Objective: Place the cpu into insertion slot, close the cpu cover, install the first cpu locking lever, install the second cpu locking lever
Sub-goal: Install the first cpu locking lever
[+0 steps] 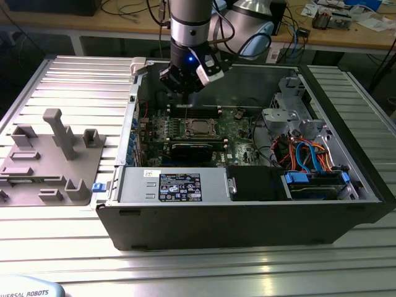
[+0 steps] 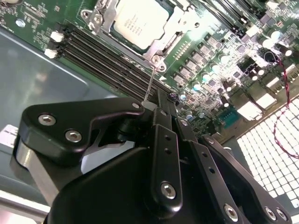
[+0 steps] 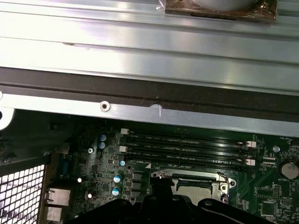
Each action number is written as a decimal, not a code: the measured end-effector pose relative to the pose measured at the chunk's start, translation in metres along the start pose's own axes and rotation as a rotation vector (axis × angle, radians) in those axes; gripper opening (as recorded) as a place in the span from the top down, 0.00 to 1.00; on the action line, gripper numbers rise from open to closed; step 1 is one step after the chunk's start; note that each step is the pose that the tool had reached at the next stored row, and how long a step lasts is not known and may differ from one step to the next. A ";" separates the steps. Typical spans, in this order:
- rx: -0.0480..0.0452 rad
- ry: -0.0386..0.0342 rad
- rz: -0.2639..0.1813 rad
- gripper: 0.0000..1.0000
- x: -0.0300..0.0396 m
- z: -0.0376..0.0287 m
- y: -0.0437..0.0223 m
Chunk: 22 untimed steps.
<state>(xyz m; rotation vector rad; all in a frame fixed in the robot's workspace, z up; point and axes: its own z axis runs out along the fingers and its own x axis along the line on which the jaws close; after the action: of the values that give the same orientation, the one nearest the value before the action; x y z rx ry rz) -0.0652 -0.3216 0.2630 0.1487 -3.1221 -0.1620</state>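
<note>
The cpu (image 2: 139, 21), with its silver-grey top, lies in the insertion slot on the green board (image 1: 199, 128). The silvery cpu cover (image 2: 174, 29) lies flat around it, framing its edges. From the socket's corner a thin metal locking lever (image 2: 150, 81) stands up, and its end meets my fingertips. My gripper (image 2: 163, 100) is shut, with its black fingers pressed together just above the memory slots (image 2: 100, 58). In the exterior view my gripper (image 1: 184, 91) hangs inside the open computer case, over the board's far side behind the socket. The socket (image 3: 194, 183) also shows in the first wrist view.
The case's walls (image 1: 247, 216) ring the board. A power supply (image 1: 176, 185) sits along the near side, and a drive cage with blue and orange cables (image 1: 309, 154) is at the exterior view's right. A grey fixture plate (image 1: 52, 161) lies outside at the left.
</note>
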 end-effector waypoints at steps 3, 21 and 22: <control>0.0000 0.0004 0.000 0.89 -0.0039 0.0000 -0.0004; 0.0440 0.0064 0.001 0.89 -0.0211 0.0120 0.0055; 0.0541 0.0074 0.001 0.89 -0.0212 0.0126 0.0066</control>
<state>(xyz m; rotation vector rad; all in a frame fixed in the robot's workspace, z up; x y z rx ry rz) -0.0450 -0.3118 0.2510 0.1476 -3.1205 -0.0768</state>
